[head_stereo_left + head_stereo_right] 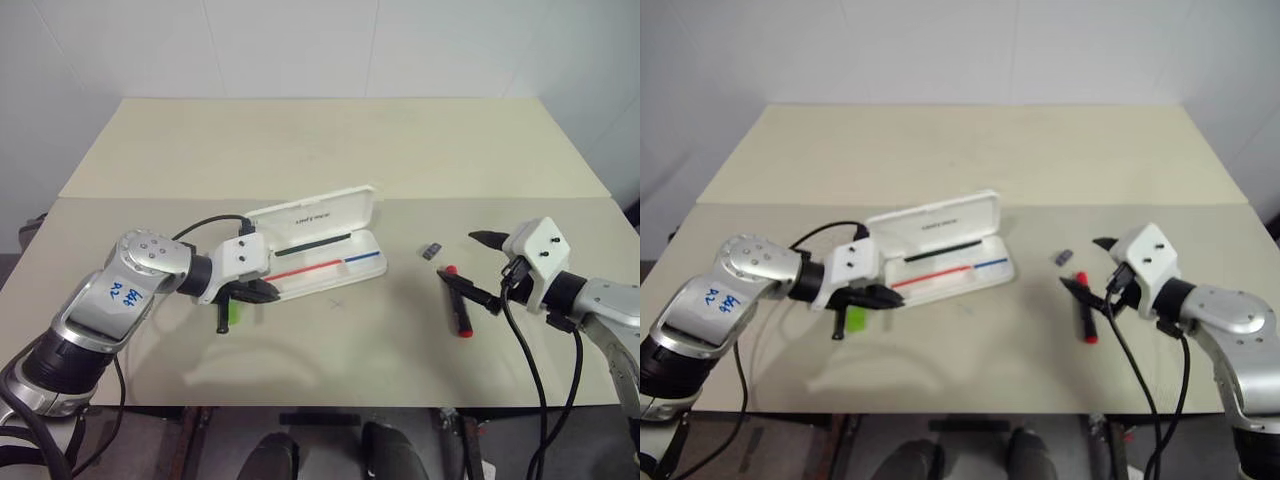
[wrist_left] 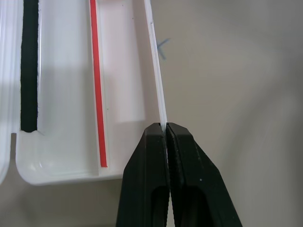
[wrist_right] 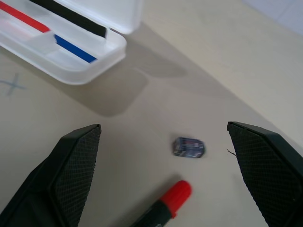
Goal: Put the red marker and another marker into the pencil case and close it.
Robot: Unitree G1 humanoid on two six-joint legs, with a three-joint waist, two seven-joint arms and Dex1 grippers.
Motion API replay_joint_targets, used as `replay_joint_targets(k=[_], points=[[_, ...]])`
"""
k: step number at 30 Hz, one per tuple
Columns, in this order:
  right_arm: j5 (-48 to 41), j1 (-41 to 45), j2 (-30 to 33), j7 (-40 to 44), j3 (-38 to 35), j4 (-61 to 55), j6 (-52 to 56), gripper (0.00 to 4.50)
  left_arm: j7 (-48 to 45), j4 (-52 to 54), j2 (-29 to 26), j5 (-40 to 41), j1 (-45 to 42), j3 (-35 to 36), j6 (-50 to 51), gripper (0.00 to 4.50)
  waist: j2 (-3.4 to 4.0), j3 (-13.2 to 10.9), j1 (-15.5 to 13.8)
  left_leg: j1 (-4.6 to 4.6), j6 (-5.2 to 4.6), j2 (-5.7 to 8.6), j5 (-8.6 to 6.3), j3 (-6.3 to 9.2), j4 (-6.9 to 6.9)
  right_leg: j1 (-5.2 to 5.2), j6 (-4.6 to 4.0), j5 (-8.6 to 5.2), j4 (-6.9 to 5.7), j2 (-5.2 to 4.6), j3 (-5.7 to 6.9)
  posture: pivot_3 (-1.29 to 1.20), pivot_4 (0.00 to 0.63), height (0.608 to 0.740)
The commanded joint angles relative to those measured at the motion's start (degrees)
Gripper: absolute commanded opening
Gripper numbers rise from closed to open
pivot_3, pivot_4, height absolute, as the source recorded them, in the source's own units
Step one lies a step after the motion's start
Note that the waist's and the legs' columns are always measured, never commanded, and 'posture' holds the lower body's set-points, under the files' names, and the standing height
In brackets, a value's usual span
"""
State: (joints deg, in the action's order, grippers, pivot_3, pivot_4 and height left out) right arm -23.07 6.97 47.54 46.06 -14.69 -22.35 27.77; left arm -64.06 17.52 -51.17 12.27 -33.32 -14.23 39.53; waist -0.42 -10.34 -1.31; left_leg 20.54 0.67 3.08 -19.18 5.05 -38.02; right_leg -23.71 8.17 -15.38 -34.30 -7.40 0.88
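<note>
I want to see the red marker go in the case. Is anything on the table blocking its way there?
Nothing visible blocks it. Bare table lies between the red marker and the open case. The small grey piece sits off to the side, beyond the marker.

The white pencil case [image 1: 318, 248] lies open mid-tabletop, the lime-green highlighter [image 1: 232, 313] at its 8 o'clock, the red marker [image 1: 459, 303] at its 4 o'clock.

Markings in view

The pencil case [image 1: 322, 240] bears small dark lettering on its open lid, too small to read; a blue pen cross [image 3: 13, 85] marks the table [image 1: 330, 140] at the case's six o'clock.
</note>
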Motion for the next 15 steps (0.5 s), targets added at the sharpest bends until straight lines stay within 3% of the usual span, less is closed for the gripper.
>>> replay_joint_targets(k=[1, 15], points=[[-5.1, -2.9, 2.1, 4.5, -4.1, -5.7, 0.8, 4.5, -2.1, 1.7, -1.7, 0.3, 0.1, 1.1, -2.9, 0.06, -0.01, 0.0, 0.0, 0.01, 0.0, -0.01, 0.0, 0.0, 0.0, 0.0, 0.0, 0.0, 0.0, 0.01, 0.01, 0.0, 0.15, 0.74], [-13.7, -14.7, 5.1, 14.0, -6.8, -16.0, 0.5, 4.5, -6.0, -3.4, -1.2, -3.2, -0.4, -2.2, -11.2, 0.06, -0.02, 0.0, -0.1, 0.01, -0.08, 0.01, -0.04, -0.04, -0.05, 0.06, 0.12, 0.07, 0.26, 0.0, -0.01, 0.0, 0.15, 0.74]])
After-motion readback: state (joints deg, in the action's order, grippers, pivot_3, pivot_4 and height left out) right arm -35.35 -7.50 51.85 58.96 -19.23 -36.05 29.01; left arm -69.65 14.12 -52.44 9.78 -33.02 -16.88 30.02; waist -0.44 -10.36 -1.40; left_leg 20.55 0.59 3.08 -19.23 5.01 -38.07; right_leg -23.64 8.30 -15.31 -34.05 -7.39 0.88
